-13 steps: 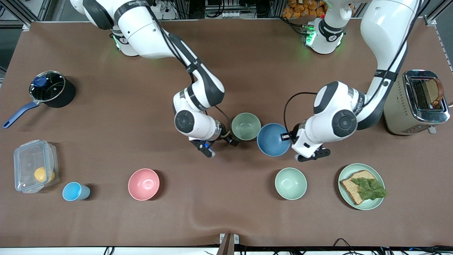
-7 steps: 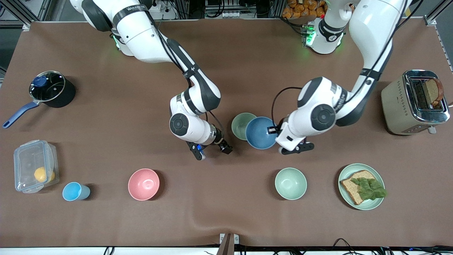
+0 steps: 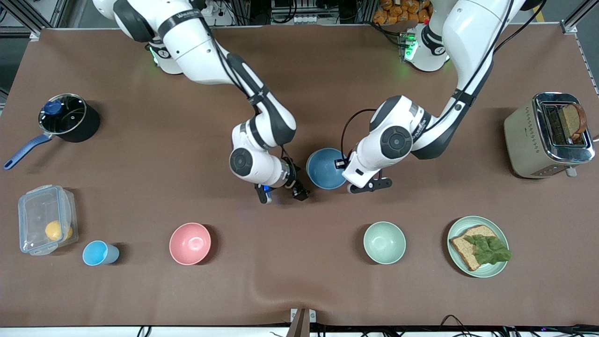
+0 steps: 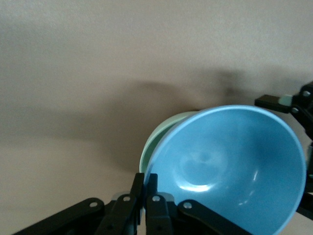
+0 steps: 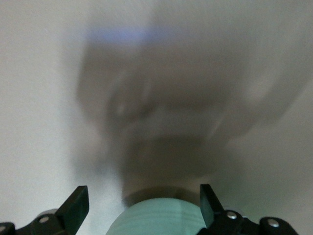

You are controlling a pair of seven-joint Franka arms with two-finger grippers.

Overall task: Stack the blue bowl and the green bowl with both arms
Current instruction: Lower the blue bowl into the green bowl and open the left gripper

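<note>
The blue bowl (image 3: 324, 169) is directly over the green bowl, which it hides in the front view. In the left wrist view the blue bowl (image 4: 230, 166) is tilted, and only a strip of the green bowl's rim (image 4: 155, 141) shows past it. I cannot tell whether the two touch. My left gripper (image 3: 339, 164) (image 4: 146, 180) is shut on the blue bowl's rim. My right gripper (image 3: 282, 192) (image 5: 143, 200) is open and empty, low beside the bowls toward the right arm's end. The green bowl's wall (image 5: 161, 218) shows between its fingers.
Nearer the front camera are a mint-green bowl (image 3: 384, 242), a plate with bread (image 3: 499, 268), a pink bowl (image 3: 190, 243), a light-blue cup (image 3: 99, 253) and a plastic box (image 3: 46, 219). A pot (image 3: 69, 117) and a toaster (image 3: 548, 135) stand at the table's ends.
My left arm has carried the blue bowl toward the right arm's end until it covers the green bowl. My right gripper has come down at the green bowl's rim.
</note>
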